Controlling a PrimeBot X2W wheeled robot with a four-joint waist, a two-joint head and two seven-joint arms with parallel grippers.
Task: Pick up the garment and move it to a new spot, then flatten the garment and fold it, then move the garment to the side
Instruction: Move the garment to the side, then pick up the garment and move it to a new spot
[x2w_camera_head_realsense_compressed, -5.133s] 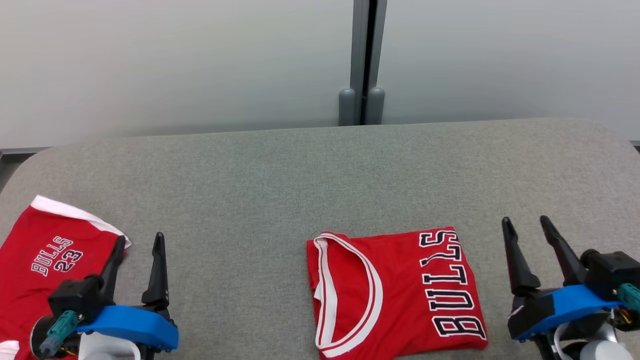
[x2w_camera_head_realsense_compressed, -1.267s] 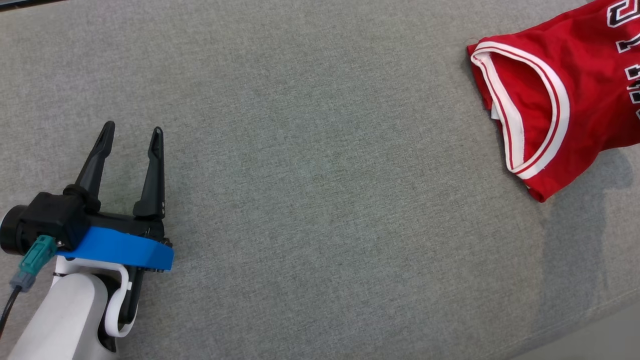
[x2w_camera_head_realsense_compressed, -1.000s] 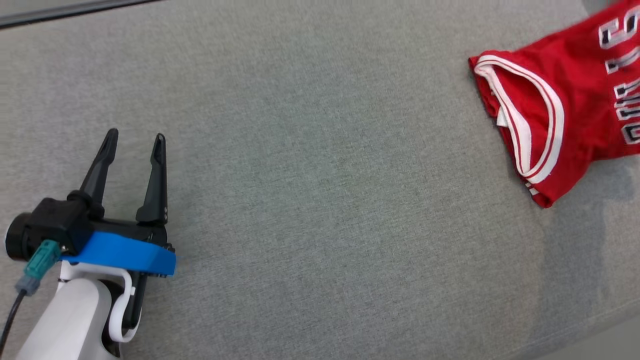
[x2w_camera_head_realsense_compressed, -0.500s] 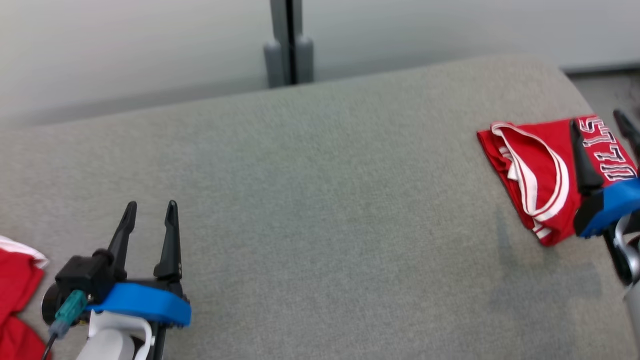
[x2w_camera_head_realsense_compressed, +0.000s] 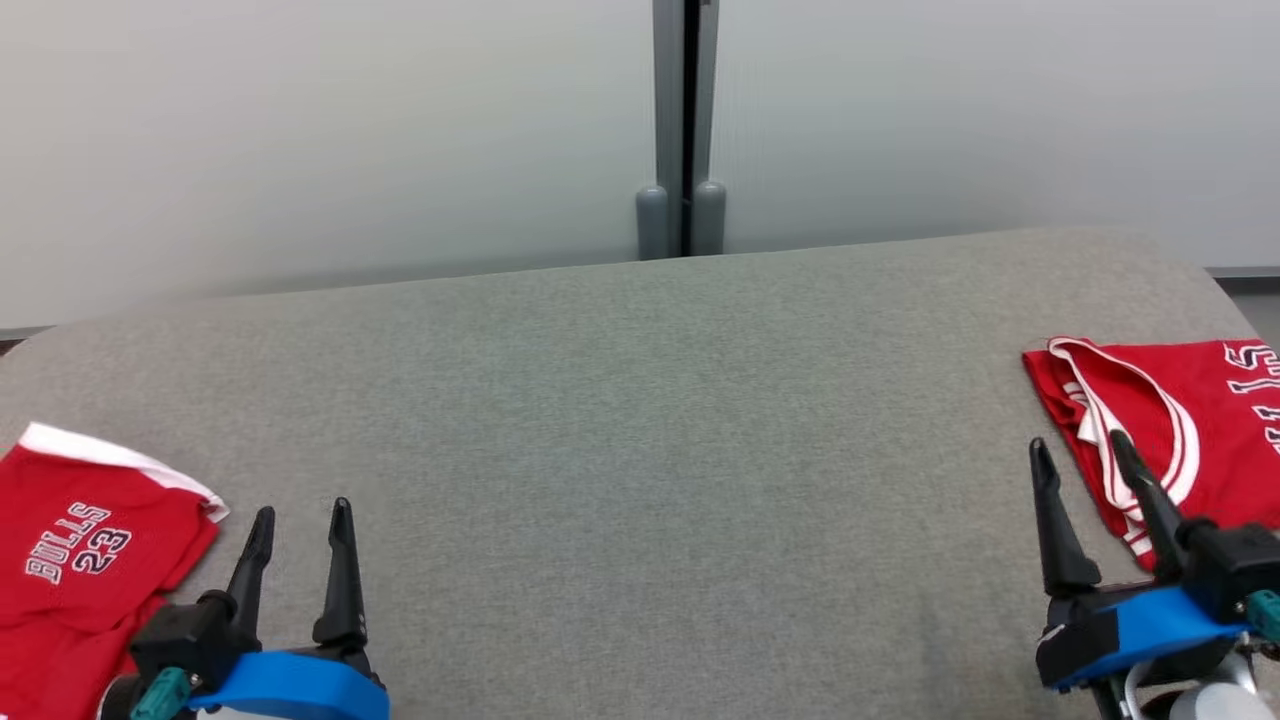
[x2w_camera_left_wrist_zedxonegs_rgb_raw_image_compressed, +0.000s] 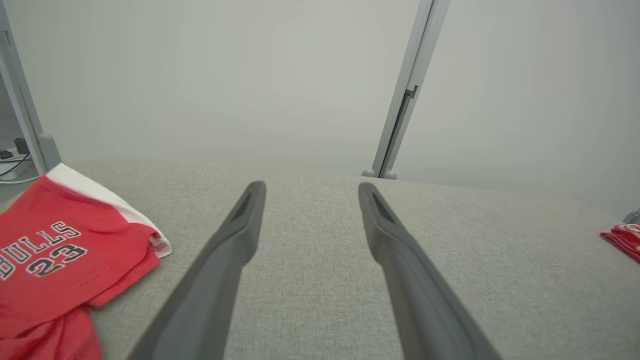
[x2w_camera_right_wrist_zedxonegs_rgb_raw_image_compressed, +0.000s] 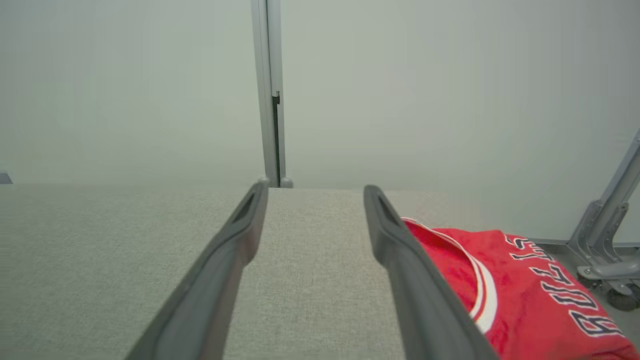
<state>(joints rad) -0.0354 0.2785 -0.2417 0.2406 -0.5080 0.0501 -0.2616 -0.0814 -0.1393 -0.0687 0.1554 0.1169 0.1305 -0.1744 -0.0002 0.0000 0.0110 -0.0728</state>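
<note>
Lying right: folded jersey (x2w_camera_head_realsense_compressed: 1222, 435) | left: red 23 garment (x2w_camera_head_realsense_compressed: 90, 565) | under both: grey table (x2w_camera_head_realsense_compressed: 640, 420)

Jersey (x2w_camera_head_realsense_compressed: 1222, 432) far right on the table (x2w_camera_head_realsense_compressed: 640, 420) — shorts (x2w_camera_head_realsense_compressed: 90, 560) far left.

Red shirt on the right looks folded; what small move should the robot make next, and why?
Probably swing the open left claw toward the rumpled red garment beside it: the right claw is open and empty, and the folded shirt already lies at the side.
</note>
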